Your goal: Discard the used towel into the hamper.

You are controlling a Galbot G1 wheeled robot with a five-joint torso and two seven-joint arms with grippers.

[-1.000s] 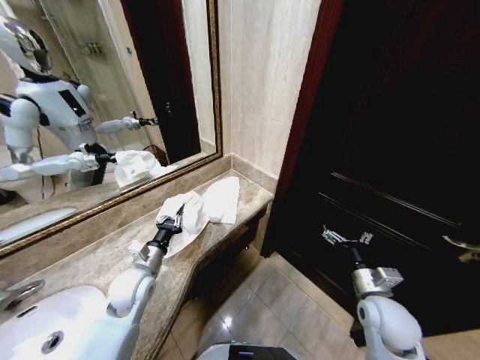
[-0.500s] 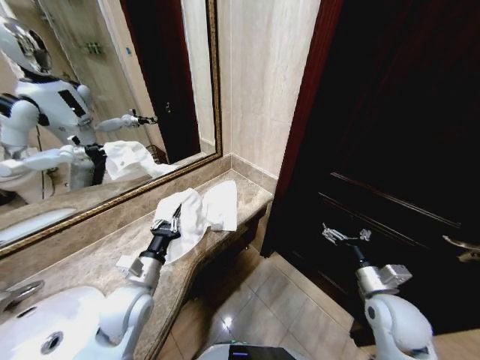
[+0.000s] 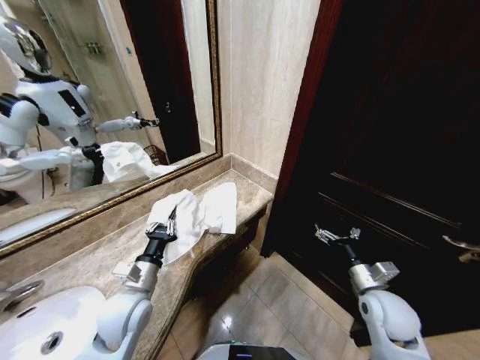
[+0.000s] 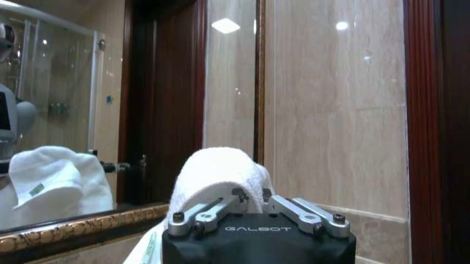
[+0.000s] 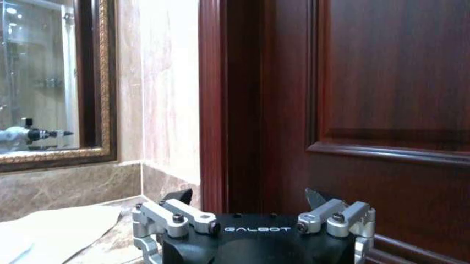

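1. Left gripper sits over the marble counter, just off the mirror's lower frame, and we see its fingers closed on a raised fold of the white towel; in the left wrist view the cloth humps up right between the finger links.
2. We read the towel as lying straight ahead of our left gripper, its long axis running along the counter away from the sink toward the wall corner, so we judge the left arm far the nearer one for lifting it.
3. We find no hamper on the floor by the counter; a dark basket shape shows faintly in the mirror, too unclear for us to place.
4. Right gripper hangs well away from the counter, before the dark wooden door, jaws spread and holding nothing.
5. We read "GALBOT" on both gripper bodies; a small green tag shows on the towel's mirror image, unreadable.
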